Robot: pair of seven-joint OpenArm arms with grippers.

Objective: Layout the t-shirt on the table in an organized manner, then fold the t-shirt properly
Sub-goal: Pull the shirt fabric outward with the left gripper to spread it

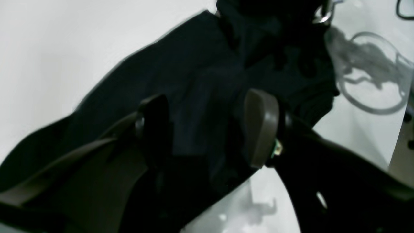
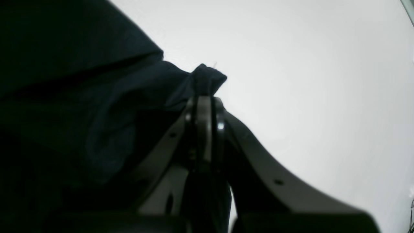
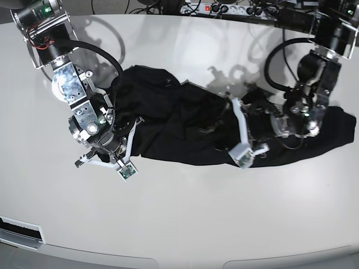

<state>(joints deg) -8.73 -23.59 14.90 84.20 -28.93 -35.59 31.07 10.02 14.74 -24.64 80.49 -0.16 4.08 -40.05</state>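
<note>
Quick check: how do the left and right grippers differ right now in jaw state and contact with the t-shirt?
The right gripper is shut, pinching a fold at the edge of the t-shirt; the left gripper stands partly open with cloth lying between its fingers, not clamped. In the base view, the right works the shirt's left end, the left its middle. Both are low over the table.
</note>
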